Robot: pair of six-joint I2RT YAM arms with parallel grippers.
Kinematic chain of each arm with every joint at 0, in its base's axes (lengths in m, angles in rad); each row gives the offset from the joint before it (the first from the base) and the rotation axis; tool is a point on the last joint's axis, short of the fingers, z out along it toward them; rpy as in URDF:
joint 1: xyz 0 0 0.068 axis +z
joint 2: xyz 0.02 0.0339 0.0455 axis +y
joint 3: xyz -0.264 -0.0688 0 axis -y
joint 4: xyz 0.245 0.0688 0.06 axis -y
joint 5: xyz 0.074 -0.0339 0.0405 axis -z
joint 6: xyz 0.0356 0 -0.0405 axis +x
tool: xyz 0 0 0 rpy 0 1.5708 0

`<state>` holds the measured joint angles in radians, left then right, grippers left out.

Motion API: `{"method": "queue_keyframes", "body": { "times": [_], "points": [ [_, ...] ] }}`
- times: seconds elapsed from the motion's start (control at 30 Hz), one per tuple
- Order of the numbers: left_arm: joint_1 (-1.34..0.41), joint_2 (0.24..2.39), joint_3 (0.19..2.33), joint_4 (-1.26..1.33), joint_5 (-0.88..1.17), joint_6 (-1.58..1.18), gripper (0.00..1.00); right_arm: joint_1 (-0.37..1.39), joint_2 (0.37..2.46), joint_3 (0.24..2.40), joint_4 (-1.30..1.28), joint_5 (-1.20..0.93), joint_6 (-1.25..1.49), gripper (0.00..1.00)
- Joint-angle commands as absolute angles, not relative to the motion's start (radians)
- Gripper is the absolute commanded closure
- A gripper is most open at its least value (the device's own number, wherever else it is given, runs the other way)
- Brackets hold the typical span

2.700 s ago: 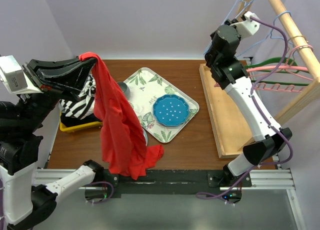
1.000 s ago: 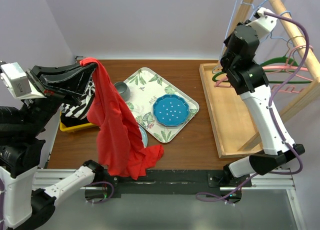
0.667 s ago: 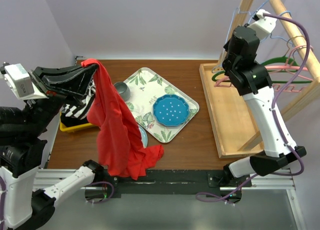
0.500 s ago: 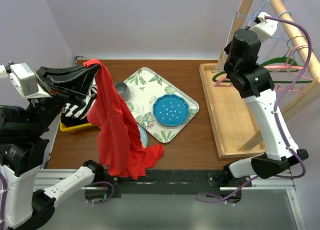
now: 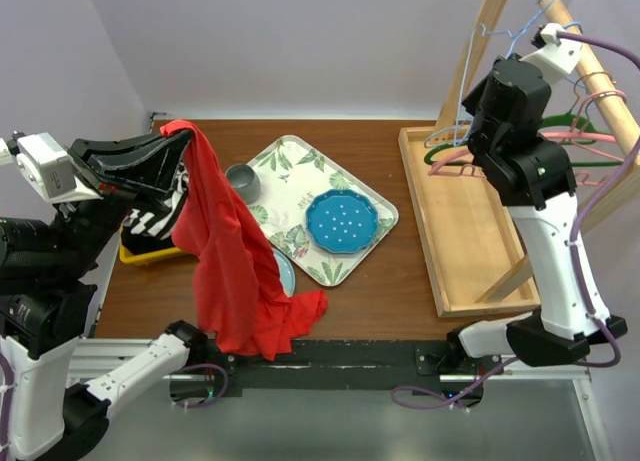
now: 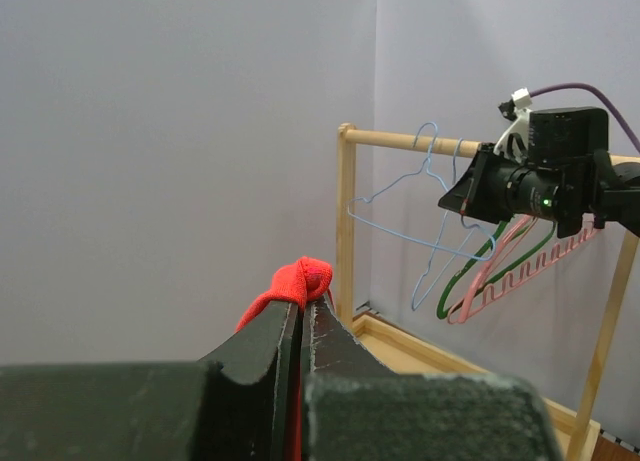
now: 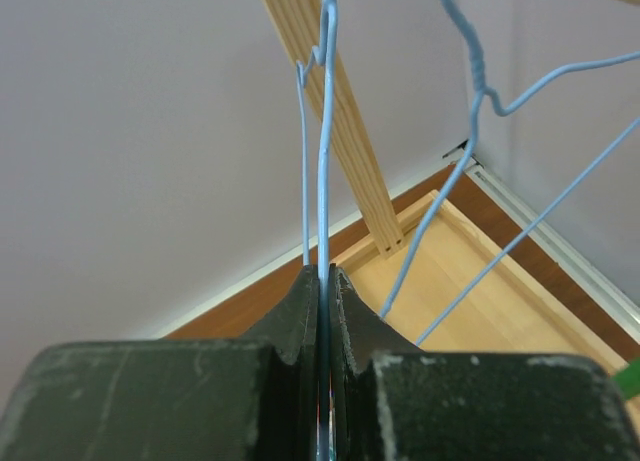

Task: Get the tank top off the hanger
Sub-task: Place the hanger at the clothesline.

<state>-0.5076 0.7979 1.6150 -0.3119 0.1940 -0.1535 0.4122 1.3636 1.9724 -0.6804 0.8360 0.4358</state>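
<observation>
The left fingers (image 6: 262, 349) are pinching a fold of the red fabric tank top (image 5: 235, 271), draping it over the tabletop's (image 5: 380, 291) left side. The right fingers (image 7: 296, 313) are clamping the blue wire hanger (image 7: 325, 131); hooking it onto the wooden rail (image 6: 390, 138) before releasing seems wise.

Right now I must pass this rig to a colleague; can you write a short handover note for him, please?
Left gripper: shut on the red tank top, held high at the left; the cloth's lower end reaches the table.
Right gripper: shut on the blue wire hanger, up beside the wooden rack.
Done: the tank top is off the hanger.
Left: probably lay the tank top down and release the hanger; whether its hook sits on the rack, I cannot tell.
</observation>
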Motion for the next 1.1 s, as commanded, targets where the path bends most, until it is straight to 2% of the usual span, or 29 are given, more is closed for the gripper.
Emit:
{"method": "queue_keyframes", "body": {
  "times": [0.0, 0.23, 0.6, 0.83, 0.9, 0.93, 1.03, 1.07],
  "points": [
    [-0.512, 0.784, 1.617, -0.265, 0.169, -0.127, 1.0, 0.41, 1.302, 1.973, -0.695, 0.847, 0.439, 1.0],
    [-0.514, 0.782, 1.597, -0.255, 0.184, -0.137, 1.0, 0.411, 1.348, 1.947, -0.49, 0.976, 0.33, 1.0],
    [-0.514, 0.804, 1.611, -0.261, 0.176, -0.121, 1.0, 0.411, 1.535, 1.991, -0.315, 1.15, 0.198, 1.0],
    [-0.514, 0.815, 1.611, -0.261, 0.155, -0.104, 1.0, 0.411, 1.611, 2.043, -0.365, 1.154, 0.199, 1.0],
    [-0.512, 0.818, 1.614, -0.259, 0.138, -0.097, 1.0, 0.413, 1.606, 2.036, -0.379, 1.126, 0.201, 0.82],
    [-0.514, 0.819, 1.614, -0.259, 0.13, -0.095, 1.0, 0.411, 1.6, 2.043, -0.399, 1.068, 0.207, 0.67],
    [-0.514, 0.825, 1.598, -0.255, 0.094, -0.097, 1.0, 0.413, 1.603, 2.112, -0.549, 0.826, 0.225, 0.48],
    [-0.514, 0.825, 1.588, -0.242, 0.089, -0.103, 1.0, 0.417, 1.6, 2.138, -0.628, 0.778, 0.241, 0.44]
  ]
}}
